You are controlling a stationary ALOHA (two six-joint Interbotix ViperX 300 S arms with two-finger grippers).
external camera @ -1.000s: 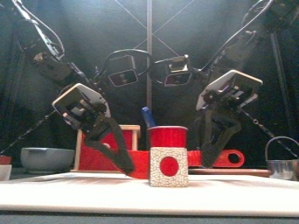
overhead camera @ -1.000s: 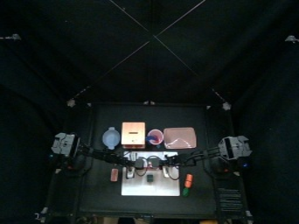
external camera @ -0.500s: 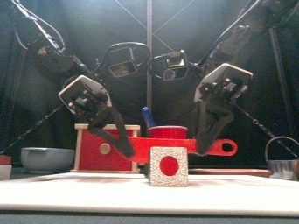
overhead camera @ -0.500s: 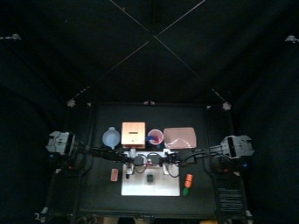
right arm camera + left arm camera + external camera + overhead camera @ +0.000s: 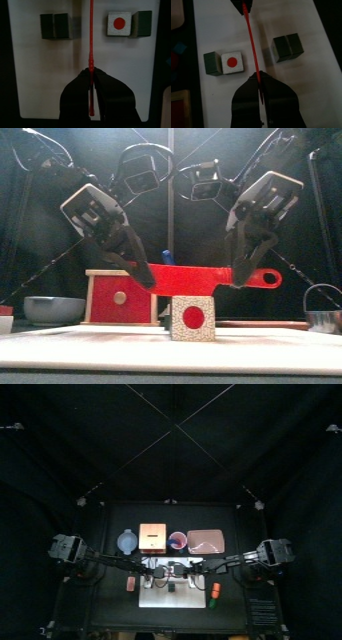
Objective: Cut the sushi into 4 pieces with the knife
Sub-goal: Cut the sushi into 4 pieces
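Now: red knife (image 5: 201,278) lifted clear of the sushi (image 5: 194,318).
Left fingers (image 5: 246,100) and right fingers (image 5: 77,97) clamp its ends, higher than a second ago; red-dot half (image 5: 127,24) and plain half (image 5: 55,26) lie apart on the white cutting board (image 5: 40,75). Likely two cuts done, one remaining.

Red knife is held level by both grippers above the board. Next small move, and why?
Probably shift both arms toward the front to centre the red knife over the dark green sushi half. The left gripper and right gripper hold it above the gap between that half and the red-dot half; only the dark green half needs one more cut.
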